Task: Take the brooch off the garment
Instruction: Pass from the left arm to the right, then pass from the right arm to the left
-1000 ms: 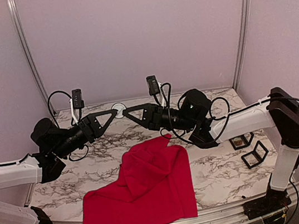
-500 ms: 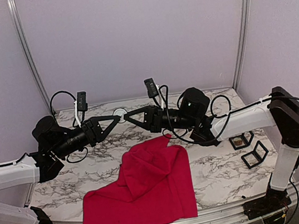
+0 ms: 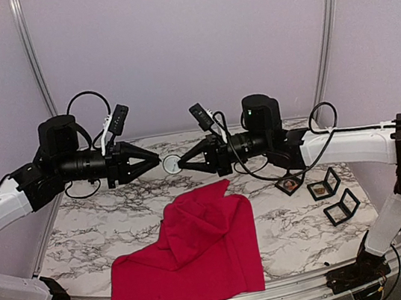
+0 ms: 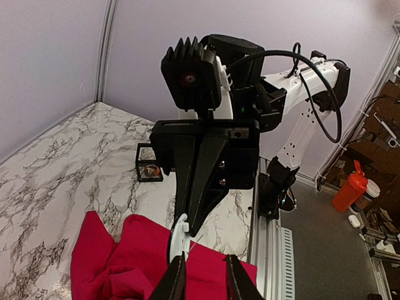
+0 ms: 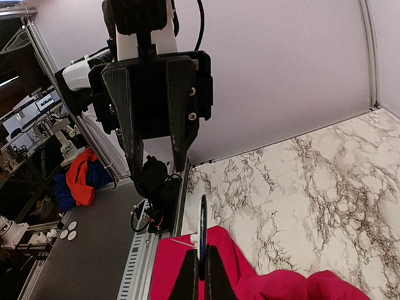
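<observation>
Top external: right gripper (image 3: 181, 163) clamped on the white brooch (image 3: 171, 162), high over the table's (image 3: 304, 234) far middle. Left gripper (image 3: 158, 160) just beside it, jaws slightly apart. Red garment (image 3: 193, 249) lies nearer, below, well clear.

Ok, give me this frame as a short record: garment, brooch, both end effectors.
garment: red T-shirt, crumpled on the table
brooch: white disc, off the garment, held in the air
right end effector: shut on the brooch
left end effector: open, tips close beside the brooch
other: three black display boxes on the table's right side
</observation>
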### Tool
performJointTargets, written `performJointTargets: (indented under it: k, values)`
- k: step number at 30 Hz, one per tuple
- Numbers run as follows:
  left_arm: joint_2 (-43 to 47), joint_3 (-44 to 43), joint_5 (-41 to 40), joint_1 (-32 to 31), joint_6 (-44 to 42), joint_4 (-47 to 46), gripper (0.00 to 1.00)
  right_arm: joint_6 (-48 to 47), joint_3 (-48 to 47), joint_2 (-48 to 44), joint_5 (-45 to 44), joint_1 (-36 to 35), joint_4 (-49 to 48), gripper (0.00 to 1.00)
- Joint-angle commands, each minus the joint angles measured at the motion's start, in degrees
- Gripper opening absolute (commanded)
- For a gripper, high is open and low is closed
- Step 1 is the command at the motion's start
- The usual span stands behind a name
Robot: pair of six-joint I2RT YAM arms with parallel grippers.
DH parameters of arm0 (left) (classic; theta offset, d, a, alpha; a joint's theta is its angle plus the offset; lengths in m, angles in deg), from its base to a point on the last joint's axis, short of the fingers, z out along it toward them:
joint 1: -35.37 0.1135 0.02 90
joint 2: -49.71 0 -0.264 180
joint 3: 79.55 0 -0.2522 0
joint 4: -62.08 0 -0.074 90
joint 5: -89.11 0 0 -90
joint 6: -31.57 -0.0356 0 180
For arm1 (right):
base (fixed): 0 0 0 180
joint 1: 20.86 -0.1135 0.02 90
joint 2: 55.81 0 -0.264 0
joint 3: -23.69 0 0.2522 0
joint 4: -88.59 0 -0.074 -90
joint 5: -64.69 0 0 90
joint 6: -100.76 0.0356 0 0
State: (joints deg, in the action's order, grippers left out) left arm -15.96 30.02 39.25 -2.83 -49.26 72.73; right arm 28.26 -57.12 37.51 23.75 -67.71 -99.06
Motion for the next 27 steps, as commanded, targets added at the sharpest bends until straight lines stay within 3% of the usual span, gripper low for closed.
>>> performJointTargets:
  k: [1, 13, 27]
  values:
    - [-3.83, -4.14, 4.58, 0.23, -10.77, 17.65, 0.22, -8.74, -3.34, -1.03, 3.35, 0.12, 13.65, 0.0]
    - [-7.18, -6.29, 6.24, 0.14, -12.5, 19.43, 0.22, -14.36, -8.12, 1.33, 4.75, -1.02, 24.07, 0.0]
    - [-9.04, -5.56, 8.09, -0.83, -10.77, 16.48, 0.19, -17.36, -12.25, 4.15, 3.92, -2.71, 29.09, 0.0]
